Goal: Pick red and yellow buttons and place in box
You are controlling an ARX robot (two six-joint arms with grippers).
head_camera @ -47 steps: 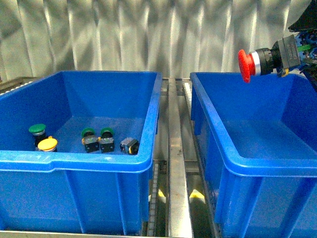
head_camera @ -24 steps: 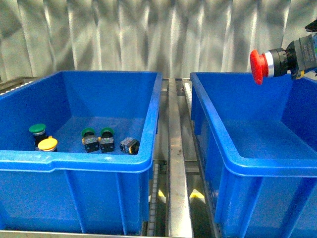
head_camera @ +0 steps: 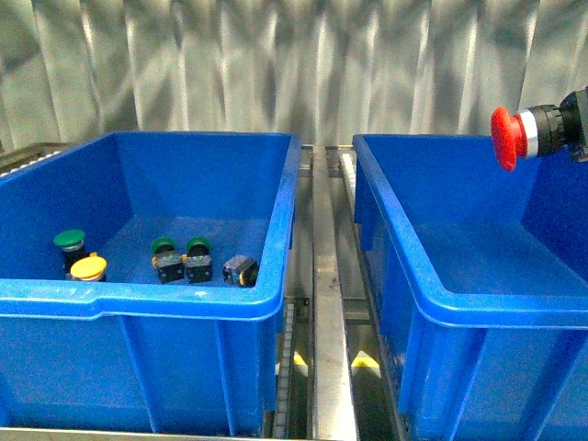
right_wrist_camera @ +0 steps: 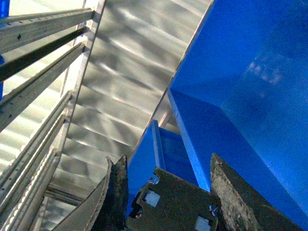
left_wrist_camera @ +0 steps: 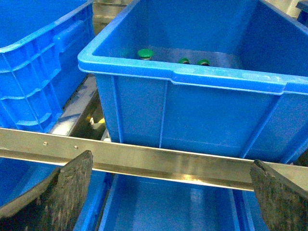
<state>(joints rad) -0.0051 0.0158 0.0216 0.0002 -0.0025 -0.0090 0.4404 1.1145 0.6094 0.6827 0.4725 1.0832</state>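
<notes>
My left gripper (left_wrist_camera: 172,163) hangs with its two dark fingers (left_wrist_camera: 62,192) spread wide and empty. My right gripper (right_wrist_camera: 166,161) is clamped on the body of the red button (head_camera: 504,138), one pad (right_wrist_camera: 240,197) pressing each side, the cap pointing toward my left. The right arm sits almost wholly outside the front view.

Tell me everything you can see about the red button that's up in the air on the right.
The red button has a glossy round mushroom cap, a silver collar and a black body. It lies sideways, cap pointing left, in the air over the right blue box, touching no box. The right hand holds it, clamped on its dark base.
</notes>
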